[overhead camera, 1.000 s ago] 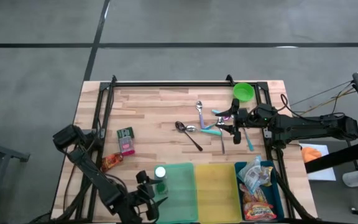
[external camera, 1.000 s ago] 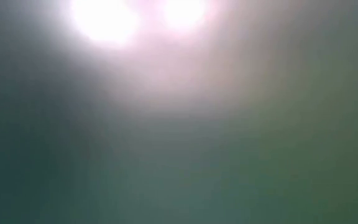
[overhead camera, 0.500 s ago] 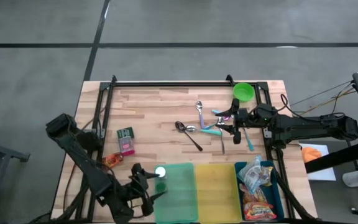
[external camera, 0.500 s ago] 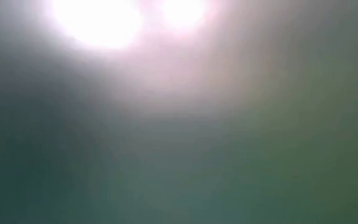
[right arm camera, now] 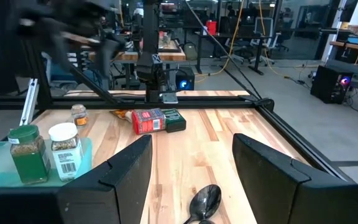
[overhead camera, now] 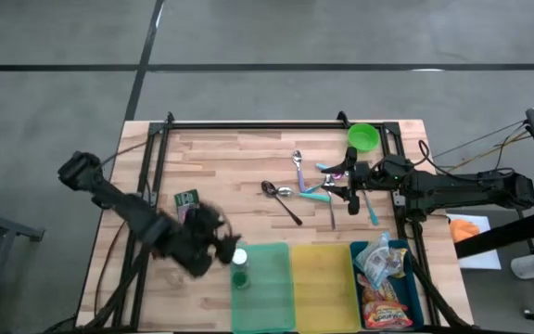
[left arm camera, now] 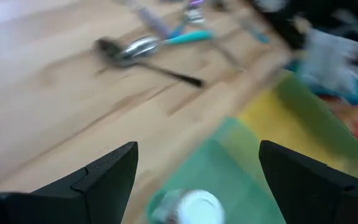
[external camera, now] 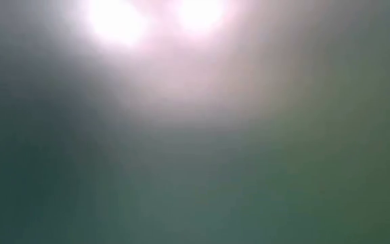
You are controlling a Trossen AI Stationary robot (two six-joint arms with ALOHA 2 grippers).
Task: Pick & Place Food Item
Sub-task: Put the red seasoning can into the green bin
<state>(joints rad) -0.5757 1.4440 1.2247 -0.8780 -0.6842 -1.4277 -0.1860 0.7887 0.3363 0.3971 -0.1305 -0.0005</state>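
Since the earlier frames the left arm has swung up from the table's near edge and now stretches across the left part of the wood, its left gripper (overhead camera: 222, 243) above the far left corner of the green tray (overhead camera: 265, 295). Its fingers (left arm camera: 104, 177) stand apart with nothing between them. In the tray's corner, right beside the gripper, stand two jars: a white-capped spice jar (overhead camera: 239, 256) and a green-lidded jar (overhead camera: 240, 277) just nearer the table's edge. The red and green packets (right arm camera: 157, 120) lie on the wood to the far side of the arm. The right gripper (overhead camera: 343, 184) hangs still, well above the cutlery (overhead camera: 290, 190) near the green bowl (overhead camera: 363, 137), jaws parted and empty. The blue tray (overhead camera: 406, 297) holds snack bags (overhead camera: 378, 269). The low view shows only glare.
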